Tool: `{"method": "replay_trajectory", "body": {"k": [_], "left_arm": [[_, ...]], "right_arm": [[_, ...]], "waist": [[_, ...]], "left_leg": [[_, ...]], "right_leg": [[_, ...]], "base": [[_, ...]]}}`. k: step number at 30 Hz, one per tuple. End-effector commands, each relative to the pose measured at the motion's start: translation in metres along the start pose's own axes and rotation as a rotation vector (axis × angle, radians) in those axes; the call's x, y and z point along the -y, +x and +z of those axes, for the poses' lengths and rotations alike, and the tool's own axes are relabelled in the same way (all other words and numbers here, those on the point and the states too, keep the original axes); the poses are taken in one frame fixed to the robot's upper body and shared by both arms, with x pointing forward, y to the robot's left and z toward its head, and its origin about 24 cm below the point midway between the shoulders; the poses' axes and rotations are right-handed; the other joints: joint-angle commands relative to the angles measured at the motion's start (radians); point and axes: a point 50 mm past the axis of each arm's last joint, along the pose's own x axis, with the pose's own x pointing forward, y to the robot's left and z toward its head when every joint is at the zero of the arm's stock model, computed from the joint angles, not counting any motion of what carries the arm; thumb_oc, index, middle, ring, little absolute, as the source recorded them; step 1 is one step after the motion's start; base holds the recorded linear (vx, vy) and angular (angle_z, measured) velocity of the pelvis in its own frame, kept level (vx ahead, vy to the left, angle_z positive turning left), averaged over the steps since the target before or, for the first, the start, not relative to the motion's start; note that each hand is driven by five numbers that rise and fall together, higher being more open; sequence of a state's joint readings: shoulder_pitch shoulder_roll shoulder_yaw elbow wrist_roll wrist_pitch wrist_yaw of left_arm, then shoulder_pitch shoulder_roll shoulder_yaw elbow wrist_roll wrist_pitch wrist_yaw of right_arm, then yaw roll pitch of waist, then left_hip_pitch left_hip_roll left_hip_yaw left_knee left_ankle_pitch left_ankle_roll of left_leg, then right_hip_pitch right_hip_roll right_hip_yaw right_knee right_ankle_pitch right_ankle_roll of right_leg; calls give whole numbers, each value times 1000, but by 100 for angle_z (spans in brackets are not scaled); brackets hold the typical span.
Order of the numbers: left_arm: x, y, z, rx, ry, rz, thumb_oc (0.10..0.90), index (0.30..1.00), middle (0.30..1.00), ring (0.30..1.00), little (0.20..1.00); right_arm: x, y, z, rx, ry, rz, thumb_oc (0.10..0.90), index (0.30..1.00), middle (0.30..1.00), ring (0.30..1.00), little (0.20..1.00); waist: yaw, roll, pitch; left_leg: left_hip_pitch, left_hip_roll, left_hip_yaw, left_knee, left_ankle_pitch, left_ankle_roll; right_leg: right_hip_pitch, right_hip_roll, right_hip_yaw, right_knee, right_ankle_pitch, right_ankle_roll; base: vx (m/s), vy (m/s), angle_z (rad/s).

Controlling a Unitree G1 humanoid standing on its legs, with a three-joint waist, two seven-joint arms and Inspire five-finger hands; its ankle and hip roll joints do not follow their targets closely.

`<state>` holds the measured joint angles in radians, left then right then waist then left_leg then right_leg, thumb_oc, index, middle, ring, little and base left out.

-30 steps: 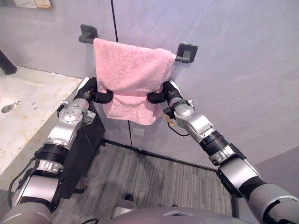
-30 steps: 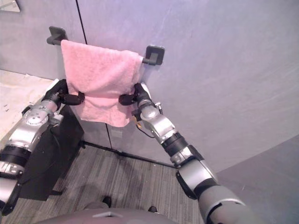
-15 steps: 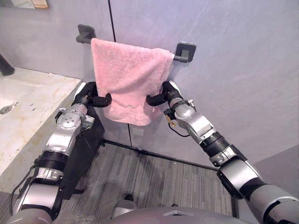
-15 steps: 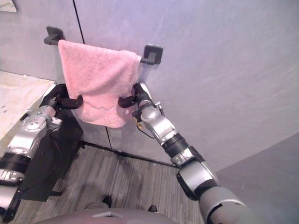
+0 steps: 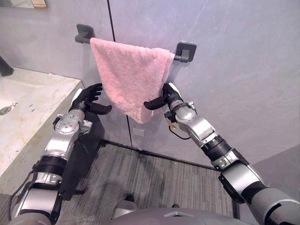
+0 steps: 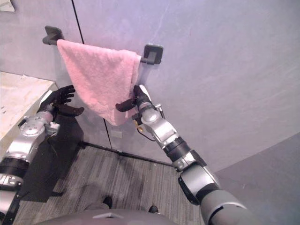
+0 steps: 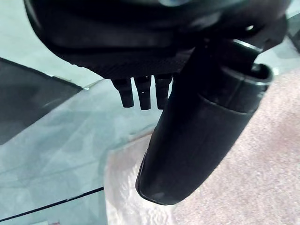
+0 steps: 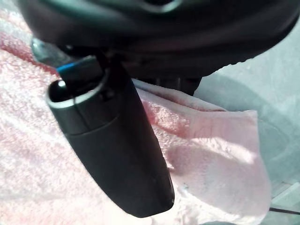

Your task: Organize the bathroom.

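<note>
From the left eye view, we find the pink towel (image 5: 131,77) draped over the towel bar (image 5: 176,56) on the grey wall (image 5: 234,70), its lower edge drawn down to a point on the right. Our left hand (image 5: 87,99) hangs just left of the cloth with its fingers spread and nothing in them, apart from the towel. Our right hand (image 5: 165,97) sits at the towel's right edge, thumb open in front of the cloth. To the far left lies the counter (image 5: 33,103), and a dark cabinet (image 5: 86,140) stands beneath our left arm. In the right eye view, the towel bar's brackets (image 6: 153,53) bound the cloth on each side, and bare wall lies to the right, so we judge there is free room there and below, above the floor (image 6: 126,183). In the left wrist view, the left hand's fingers (image 7: 143,91) reach out straight and the thumb (image 7: 197,136) stands clear before the cloth, gripping nothing. In the right wrist view, the thumb (image 8: 112,145) stands open in front of the towel, which bunches into a fold past it; we take the cloth not to be pinched there. We expect the towel to be soft, light and limp, sliding easily on the bar, so we would hold it at the lower corners and pull evenly.
</note>
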<state>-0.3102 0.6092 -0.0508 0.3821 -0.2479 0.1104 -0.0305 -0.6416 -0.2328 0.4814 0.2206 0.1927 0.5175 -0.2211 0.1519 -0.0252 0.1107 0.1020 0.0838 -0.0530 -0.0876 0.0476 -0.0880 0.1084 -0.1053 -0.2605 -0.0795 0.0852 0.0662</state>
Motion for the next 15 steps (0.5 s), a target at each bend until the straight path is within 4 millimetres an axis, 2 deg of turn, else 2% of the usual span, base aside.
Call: {"method": "replay_trajectory", "body": {"k": [1, 2, 3, 4, 6, 7, 8, 9, 10, 11, 12, 14, 15], "left_arm": [[-17, 5, 25, 125, -44, 77, 800, 900, 900, 900, 900], [-13, 0, 12, 88, -85, 72, 800, 900, 900, 900, 900], [-13, 0, 12, 88, -85, 72, 800, 900, 900, 900, 900], [-5, -7, -6, 41, -114, 70, 800, 900, 900, 900, 900], [-5, -7, -6, 41, -114, 70, 800, 900, 900, 900, 900], [5, -17, -25, -15, -161, 55, 800, 900, 900, 900, 900], [5, -17, -25, -15, -161, 55, 800, 900, 900, 900, 900], [13, -35, -55, -93, -234, 53, 800, 900, 900, 900, 900], [21, -49, -78, -167, -254, 53, 800, 900, 900, 900, 900], [21, -49, -78, -167, -254, 53, 800, 900, 900, 900, 900], [28, -60, -95, -224, -300, 56, 800, 900, 900, 900, 900], [38, -80, -121, -325, -368, 59, 800, 900, 900, 900, 900], [41, -85, -128, -363, -370, 53, 800, 900, 900, 900, 900]], "right_arm": [[41, 1, 33, 139, -114, -145, 800, 900, 900, 900, 900], [40, -2, 17, 101, -137, -138, 800, 900, 900, 900, 900], [40, -2, 17, 101, -137, -138, 800, 900, 900, 900, 900], [39, -5, -3, 55, -153, -118, 800, 900, 900, 900, 900], [39, -5, -3, 55, -153, -118, 800, 900, 900, 900, 900], [36, -12, -28, -7, -169, -92, 800, 900, 900, 900, 900], [36, -12, -28, -7, -169, -92, 800, 900, 900, 900, 900], [28, -28, -69, -88, -161, -65, 800, 900, 900, 900, 900], [18, -39, -97, -161, -162, -35, 800, 900, 900, 900, 900], [18, -39, -97, -161, -162, -35, 800, 900, 900, 900, 900], [13, -50, -120, -226, -162, -9, 800, 900, 900, 900, 900], [8, -68, -154, -324, -205, 38, 800, 900, 900, 900, 900], [7, -73, -161, -351, -219, 53, 800, 900, 900, 900, 900]], "waist": [[-2, 10, -97], [-2, 10, -97], [-2, 10, -97], [-2, 10, -96], [-2, 10, -96], [-2, 11, -97], [-2, 11, -97], [-3, 13, -95], [-6, 17, -92], [-6, 17, -92], [-6, 20, -86], [-7, 24, -75], [-8, 25, -72]], "left_leg": [[12, 58, 96, 8, -39, -45], [10, 56, 94, 9, -39, -43], [10, 56, 94, 9, -39, -43], [9, 56, 95, 11, -40, -41], [9, 56, 95, 11, -40, -41], [6, 54, 92, 13, -41, -39], [6, 54, 92, 13, -41, -39], [6, 57, 95, 14, -41, -38], [5, 60, 100, 16, -41, -40], [5, 60, 100, 16, -41, -40], [3, 62, 101, 20, -41, -41], [2, 67, 101, 31, -49, -46], [0, 69, 102, 36, -50, -48]], "right_leg": [[37, -60, 51, 4, -105, 59], [35, -61, 51, 4, -105, 60], [35, -61, 51, 4, -105, 60], [33, -62, 52, 4, -104, 60], [33, -62, 52, 4, -104, 60], [31, -61, 55, 3, -104, 62], [31, -61, 55, 3, -104, 62], [29, -58, 58, 2, -104, 59], [26, -56, 60, 4, -106, 57], [26, -56, 60, 4, -106, 57], [25, -54, 61, 4, -106, 55], [28, -54, 57, 3, -110, 55], [27, -54, 55, 5, -111, 54]], "base": [[-60, -4, 1], [-42, -1, 1], [-81, -10, 2], [-38, -9, 1], [-39, -13, 0], [-39, -18, -1], [-93, -34, -4], [-104, -24, -10], [-104, -24, -10], [-89, -14, -15], [-66, -11, -13], [-78, -24, -12], [-41, -19, -5]]}}
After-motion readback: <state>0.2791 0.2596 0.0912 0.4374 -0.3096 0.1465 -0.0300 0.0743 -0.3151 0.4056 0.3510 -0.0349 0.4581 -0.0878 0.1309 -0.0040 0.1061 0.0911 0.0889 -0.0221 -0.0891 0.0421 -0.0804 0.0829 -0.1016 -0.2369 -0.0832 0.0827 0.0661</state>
